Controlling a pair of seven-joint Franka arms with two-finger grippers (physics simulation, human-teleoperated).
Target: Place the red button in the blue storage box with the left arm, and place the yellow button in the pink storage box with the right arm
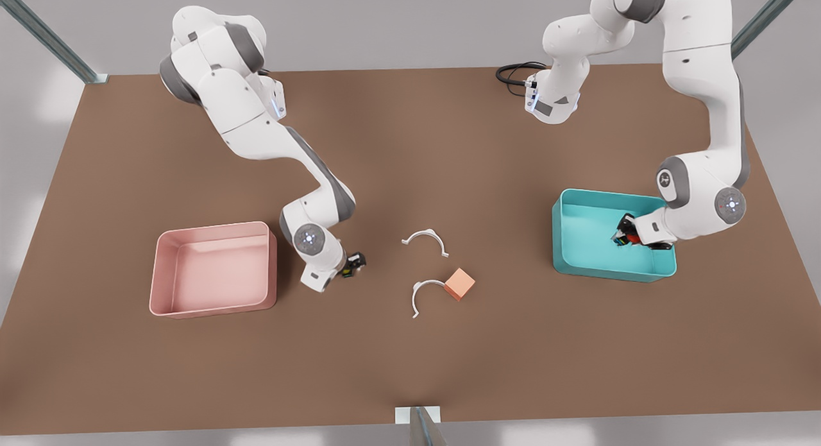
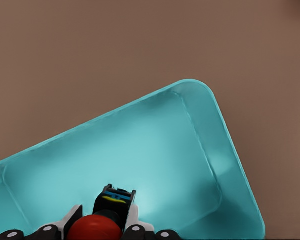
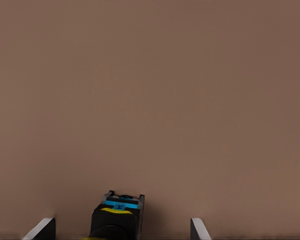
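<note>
My left gripper [image 1: 623, 233] hangs over the inside of the blue storage box [image 1: 580, 240], shut on the red button [image 1: 632, 239]. In the left wrist view the red button [image 2: 95, 227] sits between the fingertips [image 2: 74, 216] above the blue storage box's floor [image 2: 155, 150]. On the front view's left, my right gripper [image 1: 351, 264] is low over the table, just right of the pink storage box [image 1: 215, 269]. Its fingers [image 3: 42, 229] are spread wide and open, and the dark base of the yellow button [image 3: 117, 216] lies between them, untouched.
Two white curved clips [image 1: 425, 239] [image 1: 424, 295] and a salmon-orange cube [image 1: 459, 283] lie mid-table between the boxes. A black cable [image 1: 516, 74] loops at the table's back edge. Bare brown tabletop surrounds both boxes.
</note>
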